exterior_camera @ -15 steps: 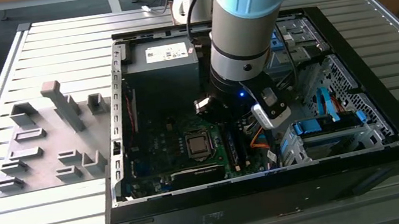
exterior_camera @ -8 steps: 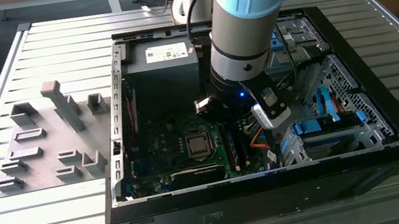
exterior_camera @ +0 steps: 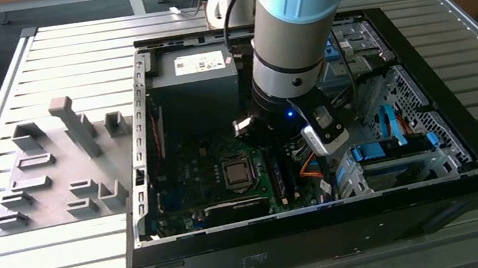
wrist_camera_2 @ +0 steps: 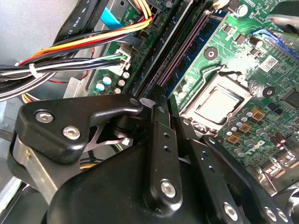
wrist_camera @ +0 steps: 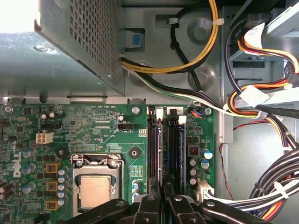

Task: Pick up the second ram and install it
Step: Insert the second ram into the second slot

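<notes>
The arm reaches down into the open computer case (exterior_camera: 325, 223) that lies on the slatted metal surface (exterior_camera: 70, 45), well right of the grey holder blocks (exterior_camera: 72, 128) at the exterior view's left. In the first wrist view the pincer (wrist_camera: 163, 192) hangs just over the near end of the memory slots (wrist_camera: 155, 144) on the green motherboard (wrist_camera: 93, 126), to the right of the processor socket (wrist_camera: 96, 186). Its fingers (wrist_camera: 150, 205) are drawn narrow, almost meeting. I cannot make out the second memory stick with any certainty. If it is held, it sits edge-on between the fingers and is hidden by them, and I cannot tell whether a stick already stands in one of the slots. Judging by this, the pick-up looks done and the work is at the slots. Whether the stick is seated and latched does not show.
</notes>
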You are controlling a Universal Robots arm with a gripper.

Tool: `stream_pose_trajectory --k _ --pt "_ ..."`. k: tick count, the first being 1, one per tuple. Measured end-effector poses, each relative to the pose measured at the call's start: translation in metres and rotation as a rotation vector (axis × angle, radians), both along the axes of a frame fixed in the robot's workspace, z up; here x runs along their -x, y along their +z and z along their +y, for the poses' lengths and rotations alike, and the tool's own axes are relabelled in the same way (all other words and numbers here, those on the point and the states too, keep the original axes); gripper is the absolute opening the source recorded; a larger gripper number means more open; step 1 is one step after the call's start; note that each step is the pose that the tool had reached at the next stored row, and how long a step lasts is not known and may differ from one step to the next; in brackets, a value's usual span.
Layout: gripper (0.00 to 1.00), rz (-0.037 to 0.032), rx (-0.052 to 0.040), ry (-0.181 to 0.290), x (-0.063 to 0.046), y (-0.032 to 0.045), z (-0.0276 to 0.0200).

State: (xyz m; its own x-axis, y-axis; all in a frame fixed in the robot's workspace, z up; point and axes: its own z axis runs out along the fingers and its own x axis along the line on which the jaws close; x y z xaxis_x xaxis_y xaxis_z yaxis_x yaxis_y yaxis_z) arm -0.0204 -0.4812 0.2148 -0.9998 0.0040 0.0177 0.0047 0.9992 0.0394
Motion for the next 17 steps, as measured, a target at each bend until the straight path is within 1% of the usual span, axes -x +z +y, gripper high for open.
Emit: stream_pose_trajectory --k 8,17 --pt "0.14 0.0000 -0.0001 0.000 0.0000 -0.0001 -0.0001" --pt "0.14 0.0000 -0.0003 0.000 0.0000 -0.0028 0.0000"
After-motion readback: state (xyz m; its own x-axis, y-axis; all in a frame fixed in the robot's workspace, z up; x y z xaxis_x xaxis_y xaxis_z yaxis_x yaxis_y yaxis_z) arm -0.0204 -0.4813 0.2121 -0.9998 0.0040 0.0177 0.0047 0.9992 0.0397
